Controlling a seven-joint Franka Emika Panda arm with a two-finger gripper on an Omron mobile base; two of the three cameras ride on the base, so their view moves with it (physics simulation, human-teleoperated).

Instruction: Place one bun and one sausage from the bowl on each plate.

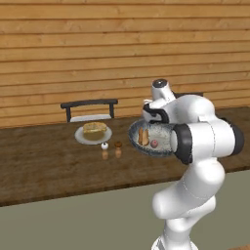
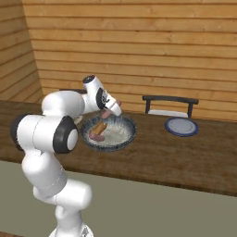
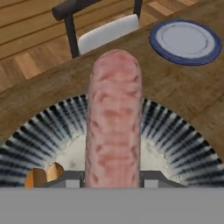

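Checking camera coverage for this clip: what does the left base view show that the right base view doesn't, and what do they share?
Left base view: the pale plate carrying a bun, plus two small shakers in front of it. Right base view: the bluish plate, bare, and the gripper shut on a sausage over the bowl. Both: bowl, wooden table, a chair, plank wall.

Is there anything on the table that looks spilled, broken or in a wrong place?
Nothing stands out. The gripper holds a sausage above the bowl; the blue plate lies flat; the shakers stand upright.
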